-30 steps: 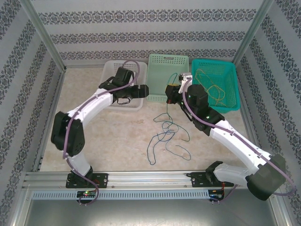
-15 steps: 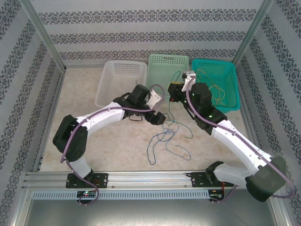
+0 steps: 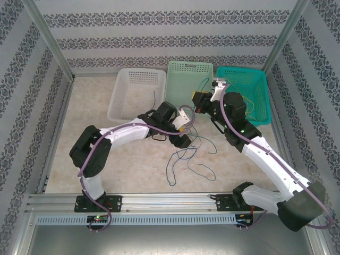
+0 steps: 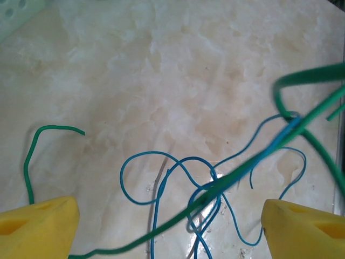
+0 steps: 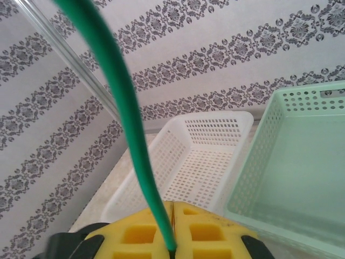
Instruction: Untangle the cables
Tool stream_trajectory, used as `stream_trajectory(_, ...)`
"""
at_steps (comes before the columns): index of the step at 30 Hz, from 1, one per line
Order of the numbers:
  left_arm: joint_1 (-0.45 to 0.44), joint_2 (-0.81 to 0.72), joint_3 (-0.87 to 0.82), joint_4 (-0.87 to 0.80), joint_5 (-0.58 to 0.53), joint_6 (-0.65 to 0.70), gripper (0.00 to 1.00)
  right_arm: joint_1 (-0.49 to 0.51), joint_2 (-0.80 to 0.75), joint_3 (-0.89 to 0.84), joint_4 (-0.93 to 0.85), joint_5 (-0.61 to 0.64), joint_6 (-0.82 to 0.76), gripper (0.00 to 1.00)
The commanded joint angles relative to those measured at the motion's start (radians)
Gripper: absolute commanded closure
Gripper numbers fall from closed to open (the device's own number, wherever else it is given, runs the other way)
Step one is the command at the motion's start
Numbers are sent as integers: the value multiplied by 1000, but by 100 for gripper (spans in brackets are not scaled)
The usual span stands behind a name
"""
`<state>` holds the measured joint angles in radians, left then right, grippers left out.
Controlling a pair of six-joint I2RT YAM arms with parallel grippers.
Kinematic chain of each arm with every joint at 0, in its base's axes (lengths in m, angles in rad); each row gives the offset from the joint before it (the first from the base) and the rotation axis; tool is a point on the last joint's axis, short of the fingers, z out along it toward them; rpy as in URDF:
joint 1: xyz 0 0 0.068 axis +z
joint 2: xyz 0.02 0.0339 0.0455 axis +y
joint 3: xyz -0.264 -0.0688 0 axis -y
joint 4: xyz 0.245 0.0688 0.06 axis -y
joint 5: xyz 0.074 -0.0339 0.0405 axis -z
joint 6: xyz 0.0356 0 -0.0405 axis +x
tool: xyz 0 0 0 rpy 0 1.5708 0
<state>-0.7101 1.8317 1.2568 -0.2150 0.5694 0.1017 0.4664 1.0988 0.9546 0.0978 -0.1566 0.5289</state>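
Roughly midway, we judge: yellow cables point(image 3: 254, 106) lie in the basket point(image 3: 244, 70) at two o'clock. Our right gripper point(image 5: 172, 237) has its jaws pinching the green cable point(image 5: 131, 135), which is knotted with the blue cable point(image 4: 141, 159) beneath our left gripper point(image 4: 170, 229), jaws spread.

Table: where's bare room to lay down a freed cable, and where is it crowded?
Bare table lies left, between the wall, the white basket and the left arm. Another patch sits between the blue cable tangle and the right arm. Crowded: the middle, where the left gripper hovers over the tangle and the green cable.
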Motion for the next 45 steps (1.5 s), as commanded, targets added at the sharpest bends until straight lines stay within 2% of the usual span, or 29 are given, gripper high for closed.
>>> stream_trajectory(1, -18, 34, 54, 55, 19, 6, 19, -7, -23, 12, 37, -38, 24, 100)
stream_trajectory(2, -19, 40, 62, 58, 25, -4, 28, -7, -22, 14, 32, -37, 21, 100)
stream_trajectory(5, -18, 36, 52, 84, 16, -26, 67, -6, -27, 20, -2, -22, -11, 100)
stream_trajectory(6, -19, 22, 40, 94, 11, -30, 76, -4, -29, 22, -27, -10, -44, 100)
stream_trajectory(8, -18, -13, 12, 103, -5, -27, 87, 6, -33, 23, -88, 52, -111, 100)
stream_trajectory(12, -15, -98, -43, 104, -51, -22, 98, 25, -19, 28, -235, 224, -277, 100)
stream_trajectory(15, -12, -151, -73, 103, -63, -25, 99, 30, -12, 27, -291, 400, -320, 100)
stream_trajectory(18, -13, -176, -92, 88, -42, -24, 99, 12, -52, -7, -219, 536, -284, 100)
stream_trajectory(24, -13, -198, -117, 96, 72, -25, 100, -36, -16, 8, -112, 657, -231, 100)
stream_trajectory(29, -13, -211, -136, 84, 60, -17, 100, -73, 29, -21, 78, 634, -129, 100)
stream_trajectory(37, -12, -243, -178, 60, -28, -16, 100, -111, 249, 206, 121, 534, -171, 100)
stream_trajectory(45, -9, -282, -225, 84, -151, -59, 100, -127, 495, 384, 185, 516, -162, 100)
